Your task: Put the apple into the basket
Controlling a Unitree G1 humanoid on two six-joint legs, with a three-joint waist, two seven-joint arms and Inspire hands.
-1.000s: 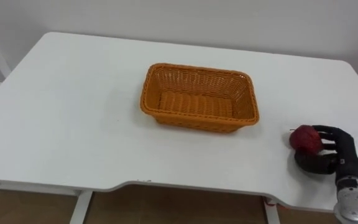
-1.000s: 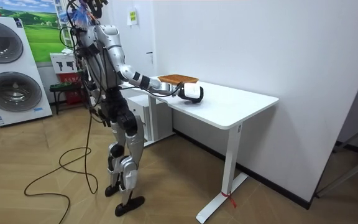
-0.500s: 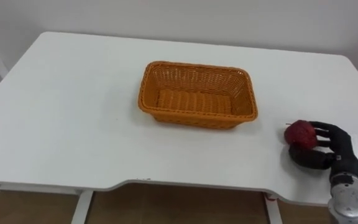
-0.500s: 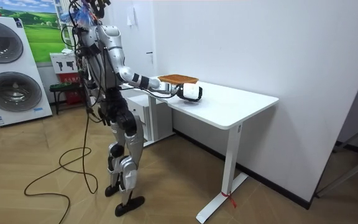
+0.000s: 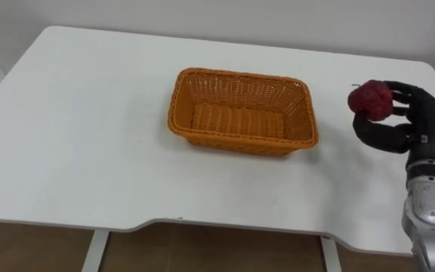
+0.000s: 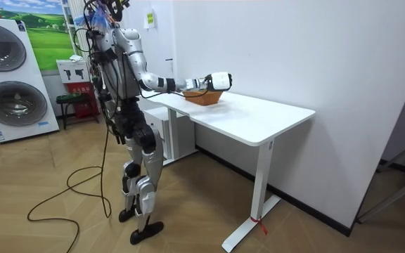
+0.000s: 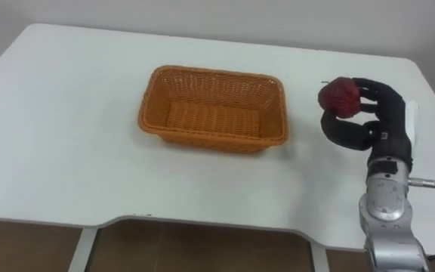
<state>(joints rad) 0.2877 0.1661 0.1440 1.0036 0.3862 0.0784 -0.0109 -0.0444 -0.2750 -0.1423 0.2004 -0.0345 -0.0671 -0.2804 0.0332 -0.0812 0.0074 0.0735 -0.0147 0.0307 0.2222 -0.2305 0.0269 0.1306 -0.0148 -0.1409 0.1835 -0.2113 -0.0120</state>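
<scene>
Fingers (image 5: 408, 94) of the right hand (image 5: 423, 125) curl round the apple (image 5: 371, 98), held above the table (image 5: 74, 136) beside the basket (image 5: 176, 115).

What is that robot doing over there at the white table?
The robot stands at the white table and holds a red apple in its right hand, fingers curled round it. The hand is raised off the tabletop, to the right of an orange wicker basket. The basket is empty, so the apple has been picked up but not yet put anywhere; the basket looks like the likely spot for it.
</scene>
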